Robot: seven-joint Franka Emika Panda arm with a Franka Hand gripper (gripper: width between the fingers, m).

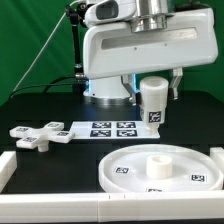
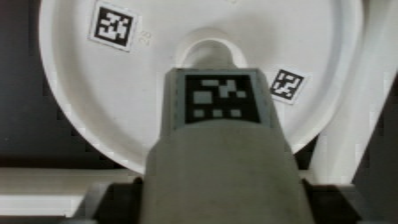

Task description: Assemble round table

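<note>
Claw (image 1: 153, 87) is closed on the post (image 1: 152, 106), gripping it by the upper end. The fingers are plainly visible below the arm (image 1: 140, 45) in the exterior view, one on each side of the post. The wrist view looks straight down the post from the claw, so the hold reads as firm and centred.

The post hangs upright, clear of the desk (image 1: 40, 105). It is just behind the disc (image 1: 125, 170) and just beside the marker board (image 1: 110, 128), on that board's side toward the exterior view's right. It touches neither.

The disc lies flat on the desk, rim up, with a raised hub (image 1: 160, 158) at its middle. In the wrist view the post's far end lines up roughly with the hub but is apart from it.

The cross piece (image 1: 35, 133) lies on the desk at the exterior view's left, well apart from the disc, with nothing attached to it.

Step in hand, judged: carrying the post over to seat it in the hub. Task is early, with no parts joined yet.

Next move calls for:
- centring the post over the hub
- keeping it upright
- lowering it straight into the hub, probably with a twist to lock it

Being off-centre would likely jam it on the hub's edge or push the disc aside.
</note>
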